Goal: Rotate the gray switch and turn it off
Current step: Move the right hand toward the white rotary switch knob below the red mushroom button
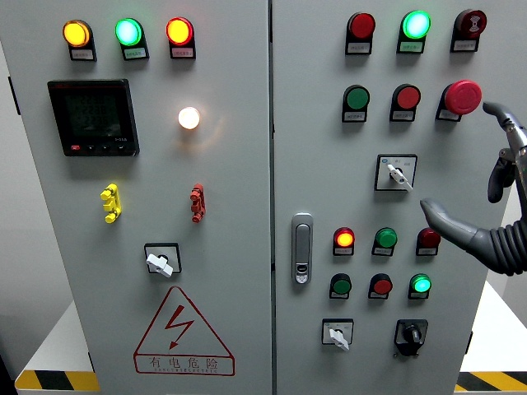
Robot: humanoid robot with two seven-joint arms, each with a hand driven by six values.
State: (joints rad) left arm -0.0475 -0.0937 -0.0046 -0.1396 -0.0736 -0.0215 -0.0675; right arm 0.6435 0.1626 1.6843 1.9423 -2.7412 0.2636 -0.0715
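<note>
A gray rotary switch [396, 173] sits on a square plate on the right cabinet door, its white-gray knob pointing down and to the right. My right hand [461, 160] comes in from the right edge and hovers just right of that switch, not touching it. The fingers are spread and hold nothing: the thumb [436, 216] points left below the switch, and one finger [499, 111] reaches up beside the red mushroom button [462, 96]. Two similar gray switches show elsewhere, one on the left door [160, 262] and one at the lower right [337, 333]. My left hand is out of view.
The right door carries rows of red and green buttons and lamps, a black selector [410, 334] and a door handle [302, 248]. On the left door are three lit lamps, a meter display [92, 117], a glowing white lamp [188, 118] and a high-voltage warning triangle [183, 331].
</note>
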